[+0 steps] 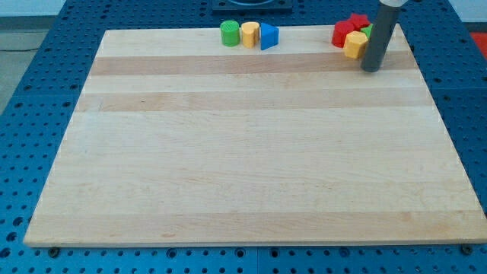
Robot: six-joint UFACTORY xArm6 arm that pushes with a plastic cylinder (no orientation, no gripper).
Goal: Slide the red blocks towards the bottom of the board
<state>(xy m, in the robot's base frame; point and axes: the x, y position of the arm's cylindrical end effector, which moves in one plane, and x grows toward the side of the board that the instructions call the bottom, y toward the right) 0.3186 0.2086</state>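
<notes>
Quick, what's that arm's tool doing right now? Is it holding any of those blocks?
My tip: no tool to open or close, just a rod holding nothing, resting on the board right beside the yellow block, below the red blocks.

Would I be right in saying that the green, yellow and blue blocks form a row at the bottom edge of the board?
Not quite: the camera view shows the green block, yellow block and blue block in a row at the top edge of the board, not the bottom.
</notes>
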